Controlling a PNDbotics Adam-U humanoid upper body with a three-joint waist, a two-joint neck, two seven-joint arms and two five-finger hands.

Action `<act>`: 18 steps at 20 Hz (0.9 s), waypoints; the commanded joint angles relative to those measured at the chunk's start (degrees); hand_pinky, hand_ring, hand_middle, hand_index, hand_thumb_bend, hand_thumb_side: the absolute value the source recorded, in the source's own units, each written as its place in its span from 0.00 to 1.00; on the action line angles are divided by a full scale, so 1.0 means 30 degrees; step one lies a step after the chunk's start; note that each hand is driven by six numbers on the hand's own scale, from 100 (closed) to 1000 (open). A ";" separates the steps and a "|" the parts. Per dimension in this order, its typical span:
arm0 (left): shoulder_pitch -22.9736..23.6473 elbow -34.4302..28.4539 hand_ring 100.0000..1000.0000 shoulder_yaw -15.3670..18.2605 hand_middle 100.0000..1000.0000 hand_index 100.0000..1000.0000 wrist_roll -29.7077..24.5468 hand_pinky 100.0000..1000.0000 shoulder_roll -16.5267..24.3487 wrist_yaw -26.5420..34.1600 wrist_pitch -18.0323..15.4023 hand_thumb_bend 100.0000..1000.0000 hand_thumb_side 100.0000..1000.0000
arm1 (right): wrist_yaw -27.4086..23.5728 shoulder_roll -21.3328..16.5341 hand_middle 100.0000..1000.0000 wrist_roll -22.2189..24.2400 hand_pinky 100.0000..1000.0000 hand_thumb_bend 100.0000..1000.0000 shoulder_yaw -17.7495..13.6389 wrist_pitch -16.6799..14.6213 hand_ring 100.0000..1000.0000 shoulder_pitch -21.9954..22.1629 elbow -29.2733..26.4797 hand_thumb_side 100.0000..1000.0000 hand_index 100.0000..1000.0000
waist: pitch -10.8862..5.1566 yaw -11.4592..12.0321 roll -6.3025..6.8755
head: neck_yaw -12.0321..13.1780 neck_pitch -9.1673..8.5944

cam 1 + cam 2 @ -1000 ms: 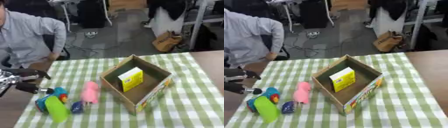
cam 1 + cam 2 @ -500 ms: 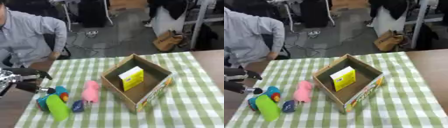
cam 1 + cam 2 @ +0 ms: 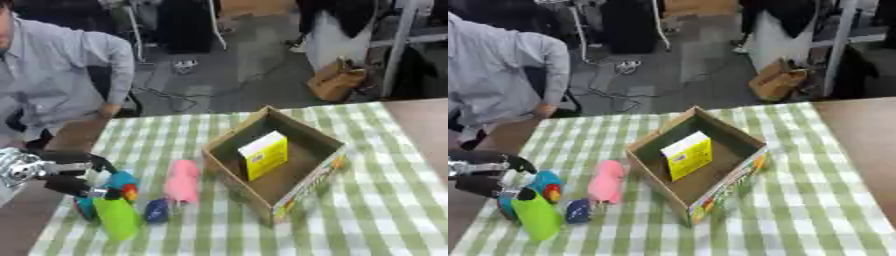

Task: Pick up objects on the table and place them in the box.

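My left hand (image 3: 61, 172), fingers apart, reaches at the desk's left edge beside the green plastic bottle (image 3: 115, 218); the open cardboard box (image 3: 273, 166) sits well right.

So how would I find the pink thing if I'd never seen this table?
Find the open cardboard box on the green checked tablecloth. Just to its left lies the pink thing: long and soft-looking, the only pink one, bigger than the small dark blue thing beside it.
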 commanded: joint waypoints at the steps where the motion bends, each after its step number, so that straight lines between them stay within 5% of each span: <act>1: -0.0149 0.0194 0.94 -0.0150 0.98 1.00 0.0047 0.98 0.0316 0.0362 0.0201 0.68 1.00 | -0.0140 -0.0409 0.85 0.0053 0.69 0.00 -0.0033 -0.0022 0.88 -0.0162 -0.0293 1.00 0.99 | -0.0514 -0.0004 0.0278 | 0.0068 0.0085; 8: 0.0293 0.0660 0.90 -0.0278 0.90 1.00 0.0999 0.96 -0.0022 -0.0107 0.0267 0.64 1.00 | -0.0158 -0.0424 0.85 0.0054 0.68 0.00 -0.0050 -0.0016 0.88 -0.0120 -0.0293 1.00 0.99 | -0.0403 -0.0124 0.0264 | 0.0103 0.0012; 18: 0.0930 0.1648 0.89 -0.0372 0.92 1.00 0.2314 0.89 -0.0338 -0.1713 -0.0187 0.69 1.00 | -0.0211 -0.0458 0.84 0.0057 0.68 0.00 -0.0055 -0.0051 0.88 -0.0144 -0.0293 1.00 0.99 | -0.0304 -0.0157 0.0178 | 0.0206 -0.0015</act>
